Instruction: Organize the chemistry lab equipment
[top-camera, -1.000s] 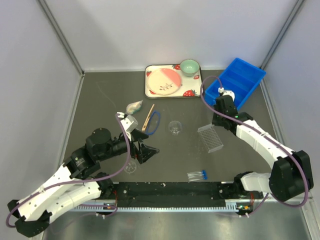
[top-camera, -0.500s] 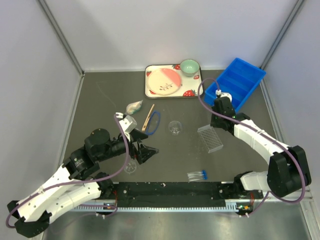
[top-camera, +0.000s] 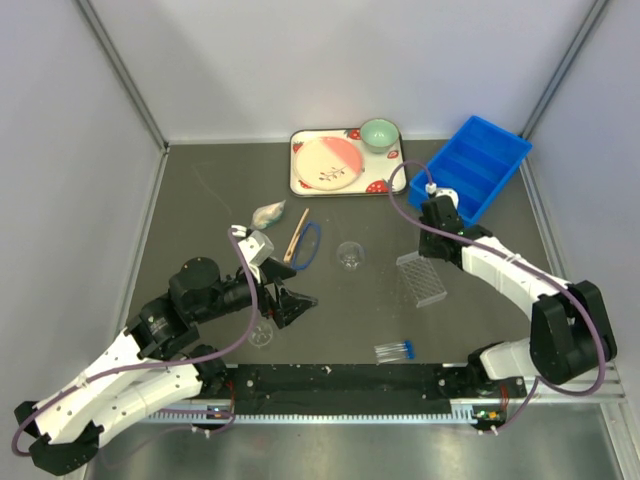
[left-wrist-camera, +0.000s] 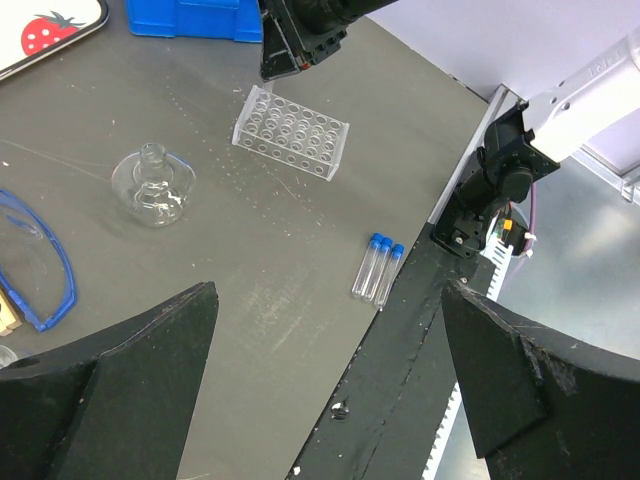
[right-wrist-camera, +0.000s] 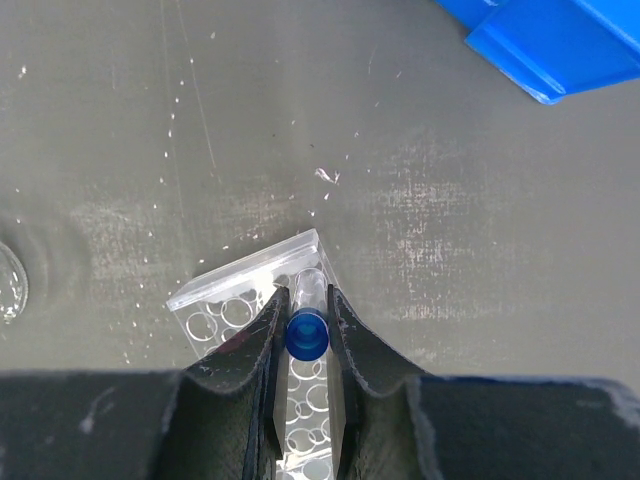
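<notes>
A: At three o'clock on the bench (top-camera: 200, 200), pinching a blue-capped tube (right-wrist-camera: 308, 292) in the nearly closed right hand (right-wrist-camera: 300, 340), just over the clear rack (right-wrist-camera: 235, 305); nothing in the wide-spread left hand (top-camera: 290, 303) near eight o'clock.

B: Likely light, slick and brittle; best pinched at the capped end, as here; gentle squeeze only; spare tubes (top-camera: 395, 350) lying at five o'clock.

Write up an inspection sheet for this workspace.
Surface: dark table, white specks.
Job's things: tube rack mid-right; three capped tubes lying near front edge; glass flask centre; stick beside blue ring; dish front-left.
Clutter: strawberry tray with plate and bowl; blue bin; grey wad.
Grippers: left gripper open, empty; right gripper shut on a tube over the rack.
Cables: purple cable looped along each arm.
Surroundings: pale walls on three sides.
</notes>
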